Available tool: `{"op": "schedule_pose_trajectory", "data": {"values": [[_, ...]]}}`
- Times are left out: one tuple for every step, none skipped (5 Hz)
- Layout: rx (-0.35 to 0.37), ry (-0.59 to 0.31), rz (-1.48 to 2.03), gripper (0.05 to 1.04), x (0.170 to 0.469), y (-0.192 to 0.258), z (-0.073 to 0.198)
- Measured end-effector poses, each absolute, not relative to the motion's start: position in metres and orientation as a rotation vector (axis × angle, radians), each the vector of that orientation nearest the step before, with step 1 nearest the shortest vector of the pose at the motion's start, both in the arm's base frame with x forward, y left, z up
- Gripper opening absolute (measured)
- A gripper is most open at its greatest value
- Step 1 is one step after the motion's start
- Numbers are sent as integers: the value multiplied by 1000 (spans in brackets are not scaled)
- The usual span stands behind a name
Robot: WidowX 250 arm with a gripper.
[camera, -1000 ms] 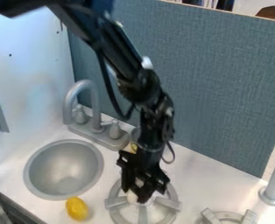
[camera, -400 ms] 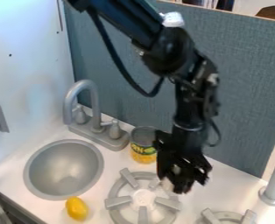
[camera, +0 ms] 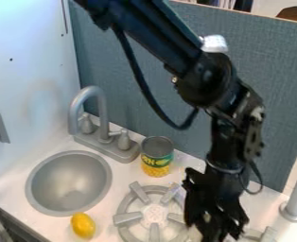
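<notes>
The black gripper [camera: 210, 228] hangs low at the bottom of the view, over the right edge of the near stove burner [camera: 128, 218]. At its lower left a small pale thing [camera: 195, 233] shows, partly hidden by the gripper; whether it is held cannot be made out. A can with a green and yellow corn label [camera: 157, 158] stands upright behind the burner, left of the gripper. A yellow lemon-like object [camera: 83, 225] lies on the counter in front of the sink.
A round grey sink [camera: 69, 184] with a curved faucet [camera: 100, 111] is at left. Another burner [camera: 268, 234] stands at lower right, partly behind the gripper, near a grey post [camera: 296, 203]. A blue-grey panel [camera: 144, 56] rises behind the counter.
The arm and gripper have moved right from over the near burner, lately also toward the bottom edge. The pale thing has shifted along with them. The can has come fully into sight.
</notes>
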State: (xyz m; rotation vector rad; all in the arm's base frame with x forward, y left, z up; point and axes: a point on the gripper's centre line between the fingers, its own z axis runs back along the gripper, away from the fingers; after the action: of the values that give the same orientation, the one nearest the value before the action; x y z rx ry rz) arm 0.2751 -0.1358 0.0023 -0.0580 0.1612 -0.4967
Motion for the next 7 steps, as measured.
{"op": "schedule_pose_trajectory", "data": {"values": [[-50, 176, -555, 590, 267, -149, -12], [-45, 179, -549, 590, 273, -158, -26], [-42, 173, -521, 590, 285, -165, -40], [-25, 170, -511, 590, 298, -172, -53], [-18, 178, -508, 590, 306, -185, -63], [-9, 201, -499, 590, 309, -192, -74], [-2, 208, -498, 590, 313, -200, -78]]}}
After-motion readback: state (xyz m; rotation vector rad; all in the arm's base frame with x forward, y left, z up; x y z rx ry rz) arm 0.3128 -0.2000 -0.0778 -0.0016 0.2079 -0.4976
